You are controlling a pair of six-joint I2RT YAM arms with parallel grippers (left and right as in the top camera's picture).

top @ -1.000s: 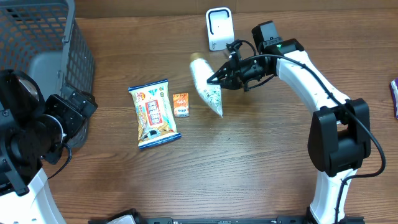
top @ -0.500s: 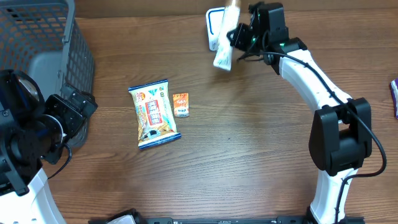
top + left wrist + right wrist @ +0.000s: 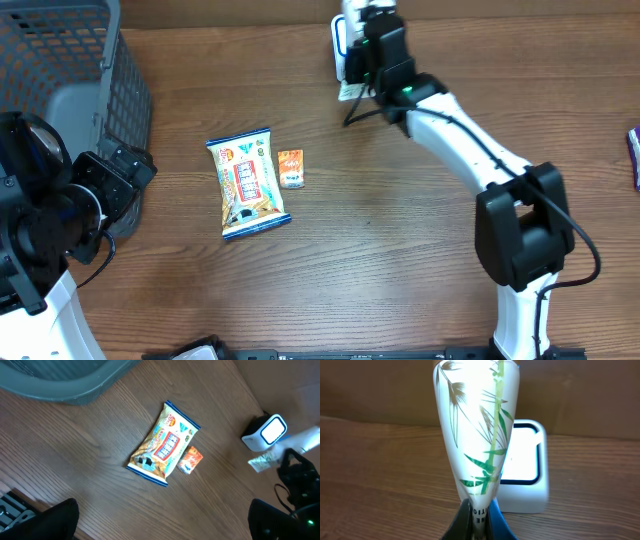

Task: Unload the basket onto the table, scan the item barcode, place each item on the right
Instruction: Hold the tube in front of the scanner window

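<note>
A white tube printed with green bamboo [image 3: 475, 425] is pinched near its flat crimped end by my right gripper [image 3: 479, 510], which is shut on it. The tube stands lifted right in front of the white scanner box [image 3: 522, 465] and covers part of its lit window. From overhead the scanner [image 3: 345, 40] sits at the table's back edge, the right gripper [image 3: 368, 62] is beside it, and the tube's crimped tip [image 3: 350, 92] and part of its white body show. My left gripper [image 3: 162, 522] hangs open over bare wood at the far left, holding nothing.
A blue-edged snack bag [image 3: 247, 183] and a small orange packet [image 3: 291, 168] lie left of centre. A grey plastic basket [image 3: 60, 70] fills the back left corner. A purple item [image 3: 634, 155] pokes in at the right edge.
The right arm has swung the tube back, up to the scanner. The left arm has not moved.
</note>
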